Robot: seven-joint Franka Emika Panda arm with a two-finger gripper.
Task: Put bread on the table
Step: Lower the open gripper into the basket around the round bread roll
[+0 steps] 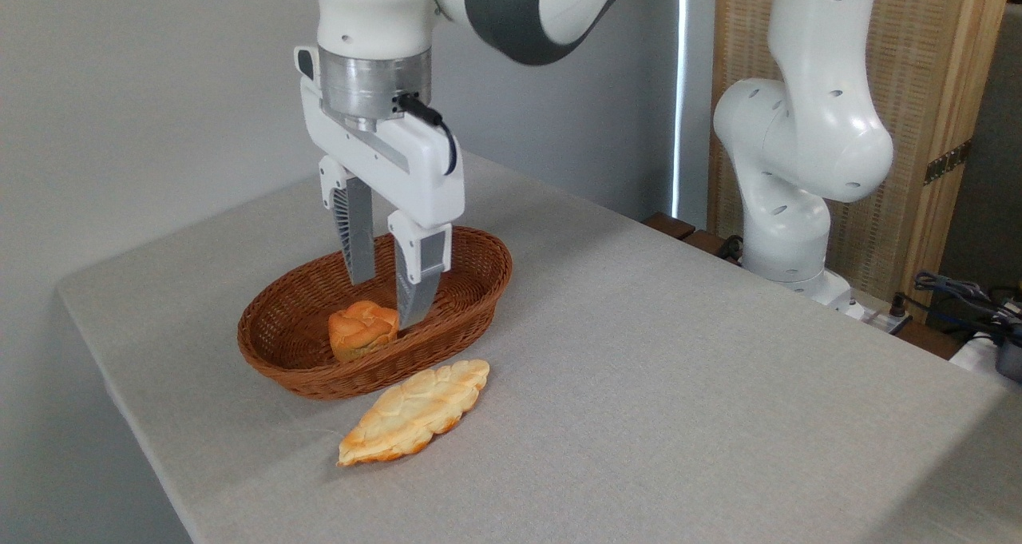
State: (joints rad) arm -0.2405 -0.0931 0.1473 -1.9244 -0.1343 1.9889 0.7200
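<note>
The bread point(361, 330), a small lumpy golden-orange bun, lies inside the brown wicker basket point(275, 344) near its front wall. My gripper point(384, 303) hangs straight down above the basket, open. The left finger does not touch the bun. I cannot tell whether the right finger touches it. The basket stands on the table point(679, 368), which has a light grey cloth-like top.
A flat leaf-shaped braided loaf point(415, 412) lies on the table right in front of the basket. The arm's white base point(786, 232) stands at the table's far right edge. Cables and a dark device point(978, 300) lie beyond it.
</note>
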